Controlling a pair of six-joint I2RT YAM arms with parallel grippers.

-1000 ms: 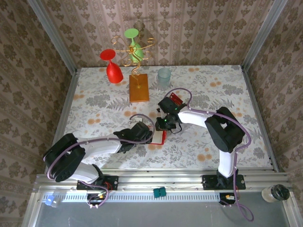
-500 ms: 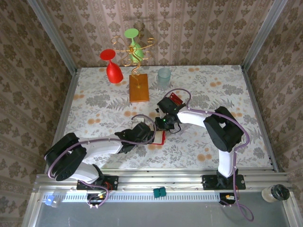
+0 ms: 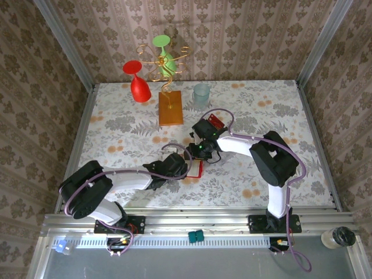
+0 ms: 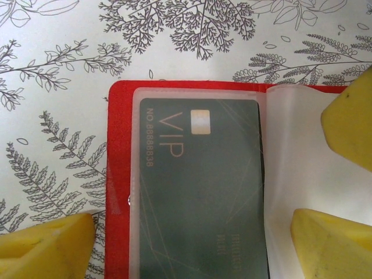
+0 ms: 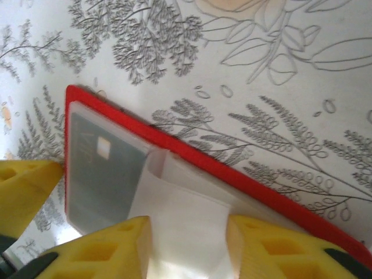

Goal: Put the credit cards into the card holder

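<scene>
Front-middle of the table [image 3: 116, 128], right between the two arms: got the card holder [image 3: 196, 170] lying open and flat, red cover down. From the left wrist cam, can make out a dark greenish VIP card [image 4: 200, 192] already sitting inside the clear pocket [image 4: 232, 93], with a loose pale flap [image 4: 290, 174] next to it.

Left gripper [image 3: 186, 170] parked low over the holder, jaws spread wide and not clamped on anything. One yellow finger [image 4: 46, 247] down by the table just beside the red edge, the other over the pale flap.

Right gripper [image 3: 200, 156] reaching in from the far side, tips angled down at the same holder. Jaws parted there too, pale flap showing in the gap between its yellow fingers [image 5: 110, 250]. Can't tell for sure about contact with the flap, but doesn't look pinched.

Rest of the credit cards [image 3: 217, 121]: small red patch just behind the right arm's wrist, further back on the table, apart from the holder.

Further back still, orange wooden block [image 3: 170, 108] carrying a gold wire stand [image 3: 168, 64] with a green glass [image 3: 164, 49] up on it. Red glass [image 3: 138, 84] just left of the block, clear cup [image 3: 201, 93] just right of it.
</scene>
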